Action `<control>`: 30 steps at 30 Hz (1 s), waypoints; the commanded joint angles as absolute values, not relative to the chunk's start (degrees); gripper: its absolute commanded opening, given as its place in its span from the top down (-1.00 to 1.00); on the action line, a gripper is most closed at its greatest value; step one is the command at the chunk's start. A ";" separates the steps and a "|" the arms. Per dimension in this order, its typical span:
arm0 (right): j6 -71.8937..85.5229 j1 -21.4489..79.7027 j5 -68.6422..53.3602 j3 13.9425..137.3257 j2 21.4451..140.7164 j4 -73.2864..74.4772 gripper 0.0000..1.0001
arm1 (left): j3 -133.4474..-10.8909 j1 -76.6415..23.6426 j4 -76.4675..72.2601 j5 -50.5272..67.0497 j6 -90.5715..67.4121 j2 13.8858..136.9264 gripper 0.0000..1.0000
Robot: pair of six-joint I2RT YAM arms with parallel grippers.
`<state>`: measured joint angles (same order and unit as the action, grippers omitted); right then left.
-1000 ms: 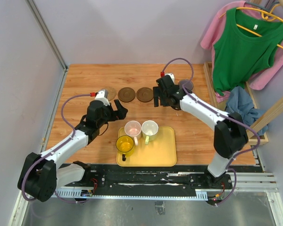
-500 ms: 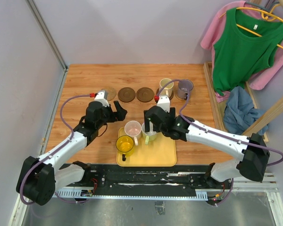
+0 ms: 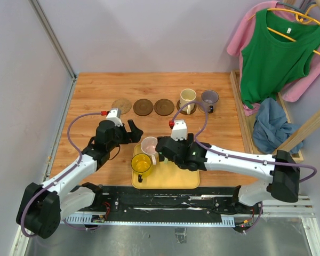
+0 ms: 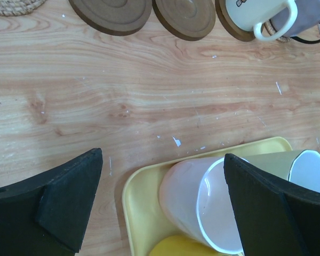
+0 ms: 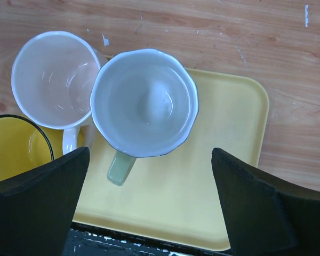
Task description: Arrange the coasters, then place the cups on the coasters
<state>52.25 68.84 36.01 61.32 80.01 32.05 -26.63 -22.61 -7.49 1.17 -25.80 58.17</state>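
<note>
Three cups stand on the yellow tray [image 3: 184, 176]: pale pink [image 3: 149, 144], translucent yellow [image 3: 141, 164] and pale green-white [image 5: 144, 101]. My right gripper [image 5: 150, 152] hangs open above the green-white cup, hiding it in the top view. My left gripper [image 4: 162, 156] is open over the tray's far left corner, with the pink cup [image 4: 202, 202] beside its fingers but untouched. At the back stand a cream cup [image 3: 188, 98] and a grey-purple cup [image 3: 209, 98], each on a coaster. A tan coaster [image 3: 121, 105] and two dark brown coasters [image 3: 143, 106] [image 3: 164, 106] lie bare.
A wooden rack with a blue cloth [image 3: 272, 125] and hanging shirts [image 3: 274, 50] borders the table's right side. Walls close the left and back. A black rail [image 3: 176, 200] runs along the near edge.
My right gripper has left the cream cup at the back and swung forward over the tray, opening fully. The left gripper has edged toward the tray.
</note>
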 commanded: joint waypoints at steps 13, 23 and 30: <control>58.65 71.31 35.95 61.74 86.22 39.35 -0.97 | -24.78 -22.39 -9.15 2.19 -26.44 54.85 -0.99; 60.88 71.36 35.85 56.17 81.50 42.96 -0.97 | -24.22 -22.33 -9.28 2.16 -26.98 54.41 -0.99; 57.23 71.36 33.54 56.21 80.23 41.77 -0.97 | -23.92 -22.32 -9.43 1.94 -27.38 54.36 -0.99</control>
